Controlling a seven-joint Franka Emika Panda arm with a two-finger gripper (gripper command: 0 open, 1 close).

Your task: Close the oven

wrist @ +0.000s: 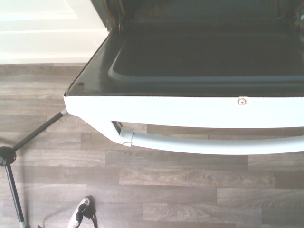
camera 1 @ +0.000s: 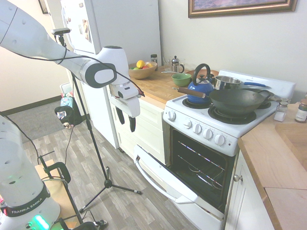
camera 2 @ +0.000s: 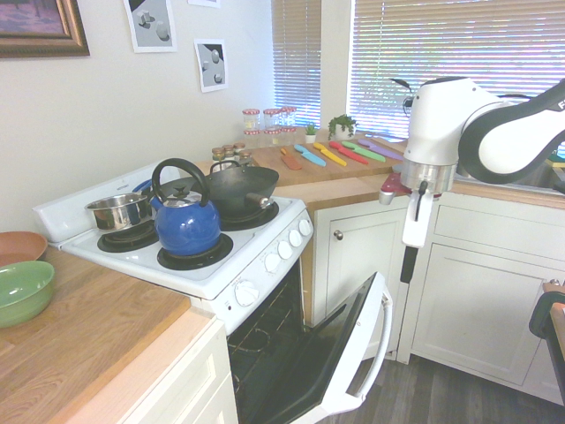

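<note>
White freestanding oven (camera 1: 206, 158) with round white knobs stands between the butcher-block counters, at the right of the first exterior view. Its plain white door (camera 1: 168, 179) hangs partly open, dropped about halfway, so the dark interior and wire racks (camera 1: 201, 165) show. The long white bar handle (camera 1: 156, 179) runs along the door's free edge, facing out into the room. In the wrist view the door's dark inner panel (wrist: 199, 61) and the handle (wrist: 213, 145) fill the upper half, with grey wood-plank floor (wrist: 166, 194) beyond.

On the stovetop: a blue kettle with a black handle (camera 1: 200, 86), a dark wok (camera 1: 237, 100), and a steel saucepan (camera 1: 228, 82) at the far burner. A green bowl (camera 1: 181, 79) and a wooden bowl of fruit (camera 1: 142, 70) sit on the counter to the left. White cabinet drawers (camera 1: 144, 124) flank the oven on that side.

The gripper (camera 1: 125, 119) hangs above and to the left of the door, well apart from it, pointing down, touching nothing. Its black fingers (camera 1: 132, 123) show a wide gap and hold nothing; fully open, by my reading.

Step in hand, as I judge it: the approach. The door has not been contacted yet and closing has not begun.

Next move likely calls for lowering toward the free edge, getting under or against the handle or the outer face, then pushing up and in toward the oven along the hinge arc. Risk: fingers slipping off the smooth bar, or a push directed downward that opens the door further.
</note>
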